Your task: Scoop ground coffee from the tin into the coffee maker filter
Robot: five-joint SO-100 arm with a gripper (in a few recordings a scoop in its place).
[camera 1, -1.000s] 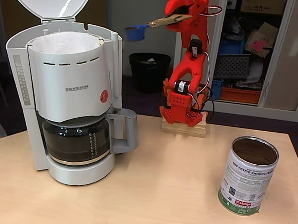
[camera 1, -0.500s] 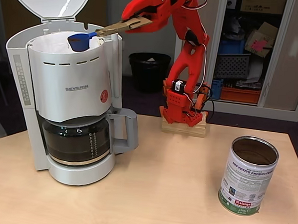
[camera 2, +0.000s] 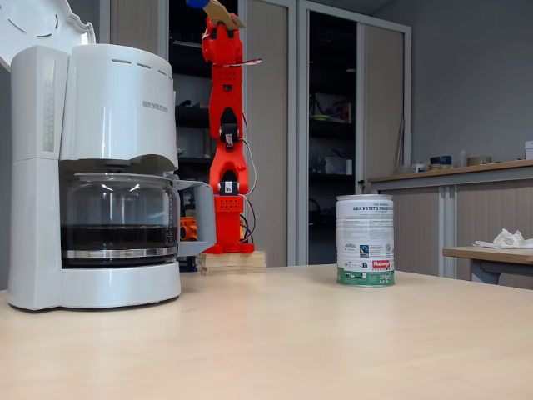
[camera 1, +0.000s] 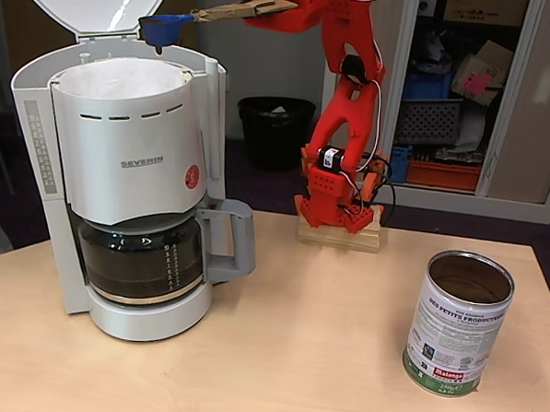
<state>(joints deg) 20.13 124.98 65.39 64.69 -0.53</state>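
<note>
The red arm (camera 1: 349, 108) is reaching high toward the coffee maker (camera 1: 129, 180), its pincer (camera 1: 258, 7) clamping the tan handle of a small blue scoop (camera 1: 160, 29). The scoop is hanging in the air above the filter (camera 1: 116, 76), near the raised lid (camera 1: 92, 3), not touching either. I cannot tell whether any ground coffee is sitting in the scoop. The tin (camera 1: 458, 322) is standing upright and open on the desk (camera 1: 295, 355), well apart from the machine; the carafe (camera 2: 117, 221) is sitting in place under the basket.
</note>
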